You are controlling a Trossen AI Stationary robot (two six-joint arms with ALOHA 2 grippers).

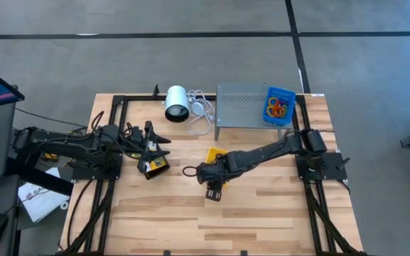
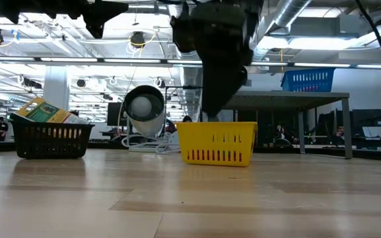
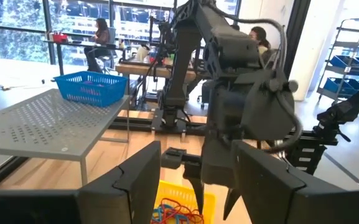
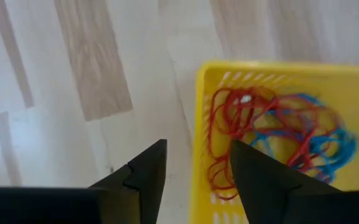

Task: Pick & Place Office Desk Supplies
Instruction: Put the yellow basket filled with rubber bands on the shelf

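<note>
A yellow bin [image 4: 279, 124] with red and blue rubber-band loops [image 4: 272, 134] stands mid-table, also in the high view [image 1: 214, 153] and low view [image 2: 218, 142]. My right gripper [image 4: 198, 146] points steeply down just above one wall of the yellow bin. It is open, one finger over the inside and one over the table beside it, with nothing between them. From the left wrist view only one of its fingers [image 3: 199, 198] hangs over the bin. My left gripper [image 1: 158, 142] waits open and level at the left, above a black bin [image 1: 153, 166] of yellow-and-green packets.
A grey perforated stand [image 1: 241, 107] at the far side carries a blue bin [image 1: 279, 105] with more loops. A white cylinder [image 1: 177, 102] with a white cable [image 1: 201, 117] lies to the left of the stand. Bare wood lies toward the near edge.
</note>
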